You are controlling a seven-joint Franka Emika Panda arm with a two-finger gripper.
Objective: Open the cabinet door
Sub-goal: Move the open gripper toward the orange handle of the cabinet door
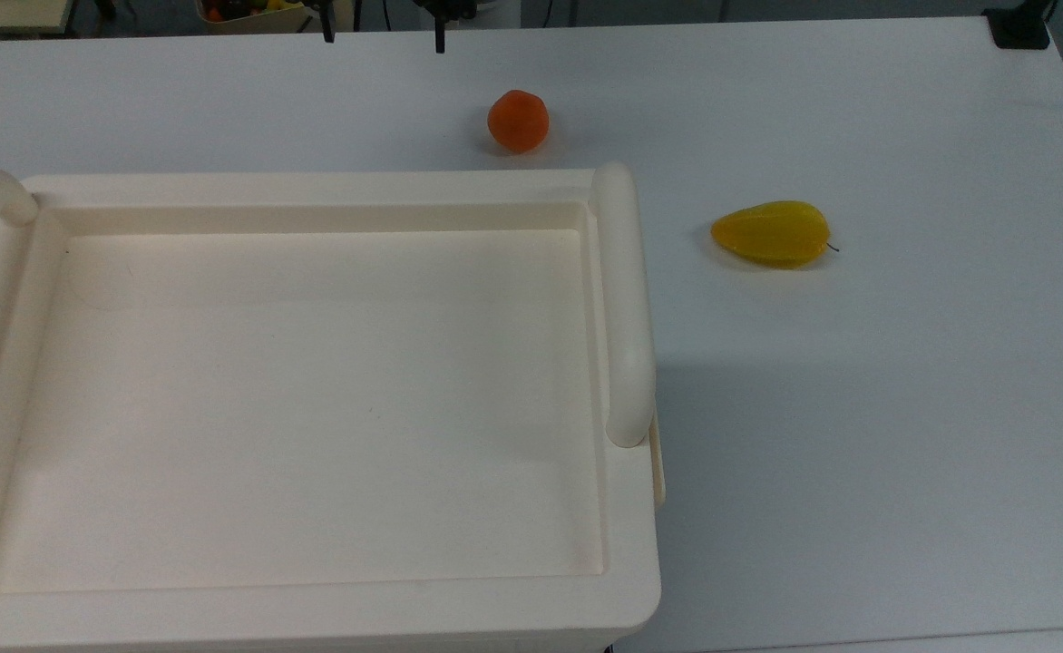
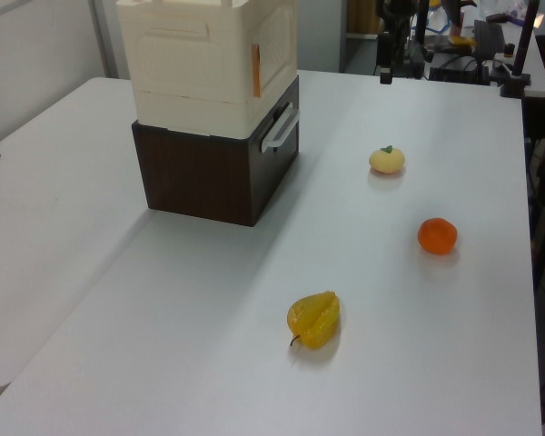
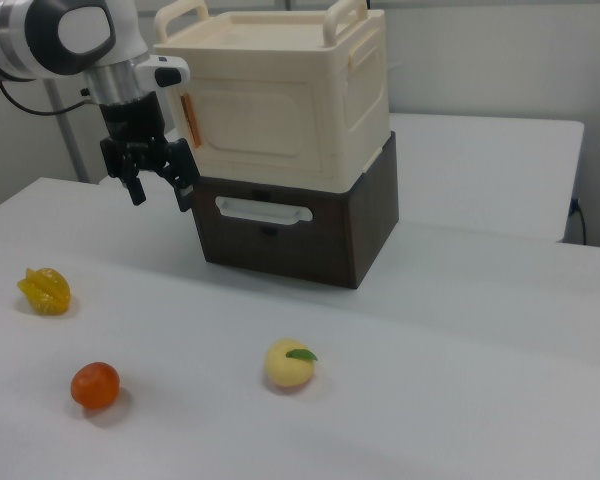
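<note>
Spread fingers (image 3: pixel 160 183) hang well out in front of the closed cabinet door (image 3: pixel 270 112).

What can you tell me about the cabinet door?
The cabinet door is a flat cream-white panel with a raised rectangular frame, plastic by its look, upright on the front of the cream cabinet. It looks shut, flush with that front. An orange strip runs along its edge at the right view's left. The open gripper hangs well away from that edge.

Gripper (image 3: pixel 160 183) downward, jaws apart, empty.
</note>
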